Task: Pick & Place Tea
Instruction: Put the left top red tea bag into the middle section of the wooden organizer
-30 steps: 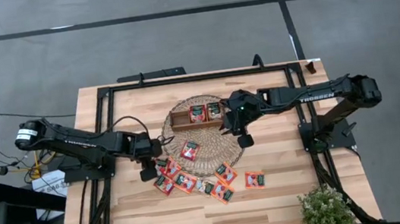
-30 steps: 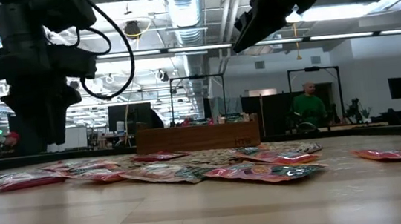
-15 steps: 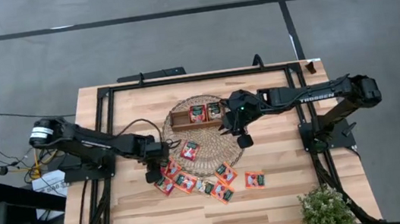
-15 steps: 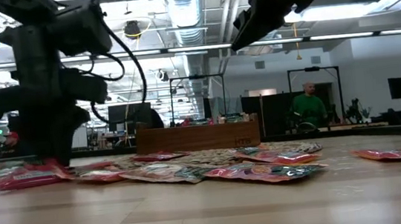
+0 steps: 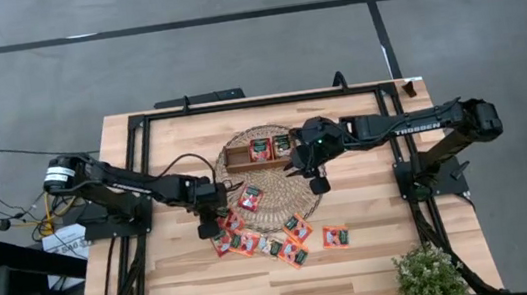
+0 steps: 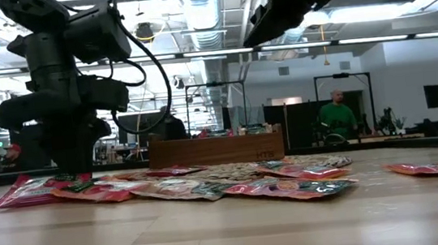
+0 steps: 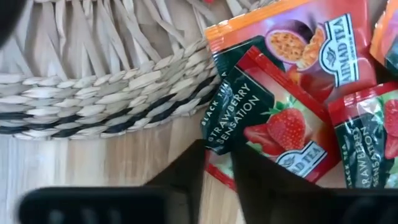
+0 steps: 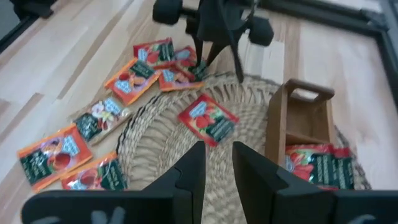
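Readable in left wrist view: "BLACK TEA", "STRAWBERRY SENSATION" on a red sachet [image 7: 264, 121], "AHMAD TEA" on the orange one [image 7: 311, 46]. Left gripper [image 5: 214, 217] closing on the strawberry sachet's corner at the woven mat [image 5: 270, 202] edge. Right gripper [image 5: 303, 166] narrowly parted, empty, above the mat. In high view: two sachets in the wooden tray [image 5: 236, 157]; others strewn on the bench [image 5: 376, 244].

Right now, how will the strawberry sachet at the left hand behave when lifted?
Probably light and floppy: the strawberry sachet is thin and flat. Its glossy wrapper may slip. It overlaps the passionfruit sachet, so lifting could drag that.
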{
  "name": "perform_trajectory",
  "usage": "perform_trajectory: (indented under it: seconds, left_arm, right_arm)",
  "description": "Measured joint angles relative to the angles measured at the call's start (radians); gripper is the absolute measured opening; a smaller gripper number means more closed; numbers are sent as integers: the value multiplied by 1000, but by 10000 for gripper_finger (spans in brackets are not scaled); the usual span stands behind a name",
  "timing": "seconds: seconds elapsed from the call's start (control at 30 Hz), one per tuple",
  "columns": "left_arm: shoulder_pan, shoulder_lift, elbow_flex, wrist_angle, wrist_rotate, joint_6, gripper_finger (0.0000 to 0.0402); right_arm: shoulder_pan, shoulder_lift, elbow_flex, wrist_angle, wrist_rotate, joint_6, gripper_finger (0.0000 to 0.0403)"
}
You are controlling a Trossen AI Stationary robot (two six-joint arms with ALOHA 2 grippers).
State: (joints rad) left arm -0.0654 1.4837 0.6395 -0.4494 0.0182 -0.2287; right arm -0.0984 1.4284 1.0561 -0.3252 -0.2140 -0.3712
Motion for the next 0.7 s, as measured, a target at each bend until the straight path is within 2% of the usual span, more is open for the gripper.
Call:
perform_trajectory:
  seconds: [0.07, 0.13, 0.3, 0.47, 0.7]
  left_arm:
    - [-8, -9, -1, -6, -28, 0, 22]
    - [-15, -26, -3, -17, -45, -3, 8]
    - [-33, -81, 10, -105, -86, -39, 2]
    - [-54, -152, 87, -230, -206, -52, 0]
    - [-54, -218, 239, -262, -379, 42, 0]
  right_arm:
    - [0, 0, 0, 24, 0, -1, 71]
    - [0, 0, 0, 47, 0, -1, 71]
    - [0, 0, 0, 108, 0, 42, 71]
    - [-2, 0, 0, 205, 1, 90, 72]
    - [-3, 0, 1, 281, -6, 119, 96]
